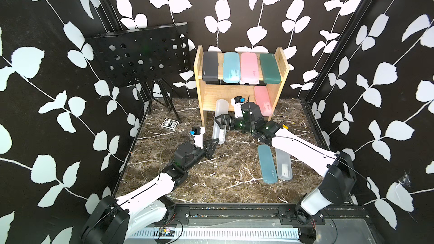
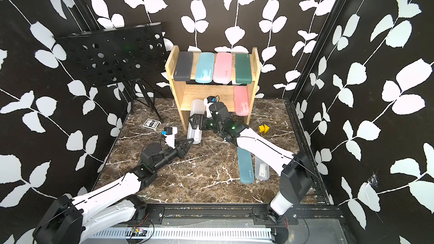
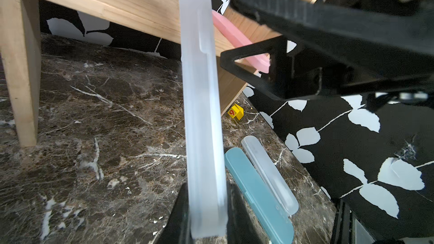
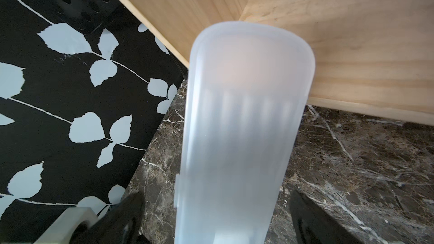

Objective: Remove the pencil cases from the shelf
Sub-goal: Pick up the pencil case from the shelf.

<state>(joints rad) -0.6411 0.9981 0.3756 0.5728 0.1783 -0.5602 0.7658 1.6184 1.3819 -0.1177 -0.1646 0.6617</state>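
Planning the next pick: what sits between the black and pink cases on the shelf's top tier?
The light-blue pencil case lies there; both top views show it.

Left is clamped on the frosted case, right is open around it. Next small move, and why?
Probably close the right end effector on the case, so that the left can let go. The left is shut on the near end of the frosted clear case, whose far end lies over the lower tier. The right end effector stands open astride the case.
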